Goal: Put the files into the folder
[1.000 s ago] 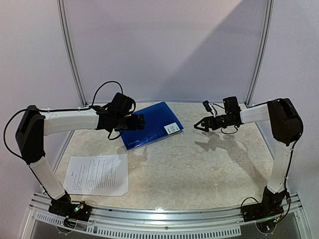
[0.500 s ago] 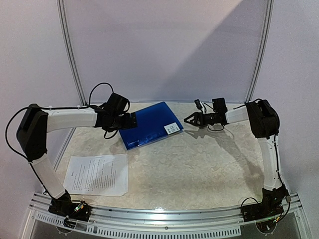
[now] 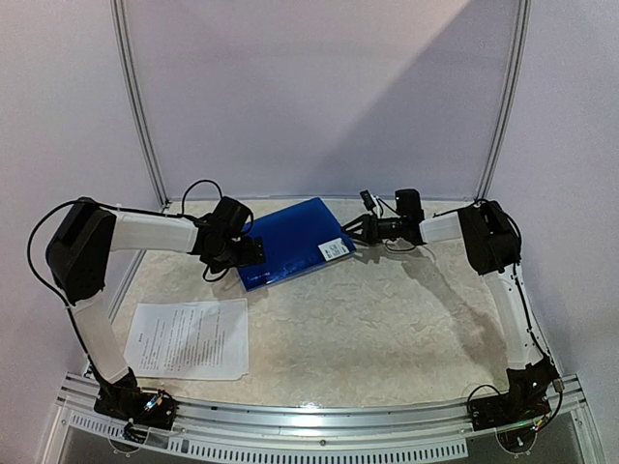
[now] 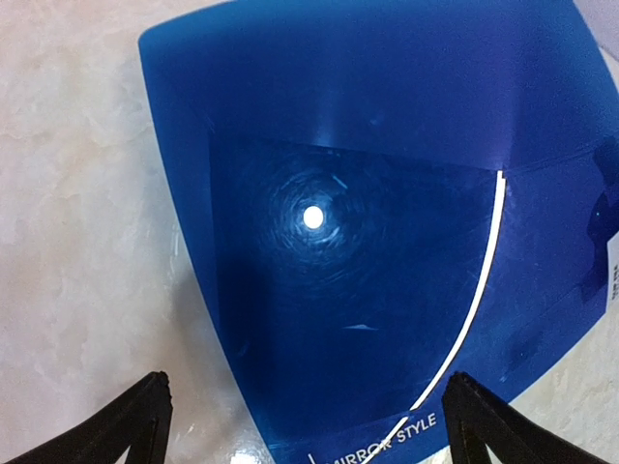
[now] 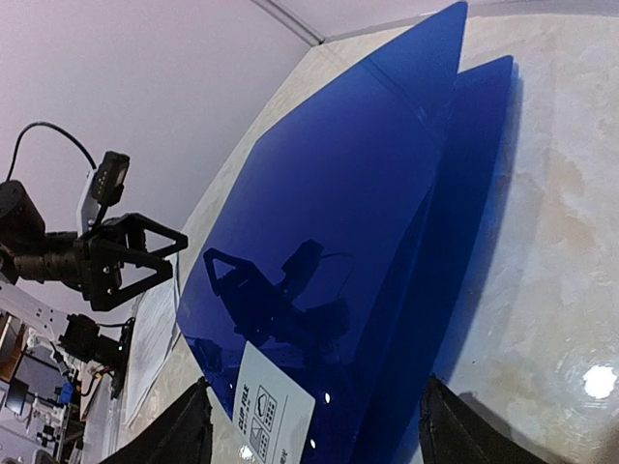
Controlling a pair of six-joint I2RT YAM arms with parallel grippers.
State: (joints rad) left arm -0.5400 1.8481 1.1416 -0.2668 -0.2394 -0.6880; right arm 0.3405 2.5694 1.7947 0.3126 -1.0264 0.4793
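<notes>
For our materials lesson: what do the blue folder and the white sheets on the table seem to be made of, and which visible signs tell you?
The folder looks like smooth, glossy plastic: it throws back a bright lamp spot and mirror-like dark reflections. The sheets look like thin matt paper: they lie flat, show no glare and carry lines of dark print.

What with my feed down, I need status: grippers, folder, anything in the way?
Left gripper open at left end of folder. Right gripper open at its right corner. Files on table, near left, not in yet. Nothing blocking.
</notes>
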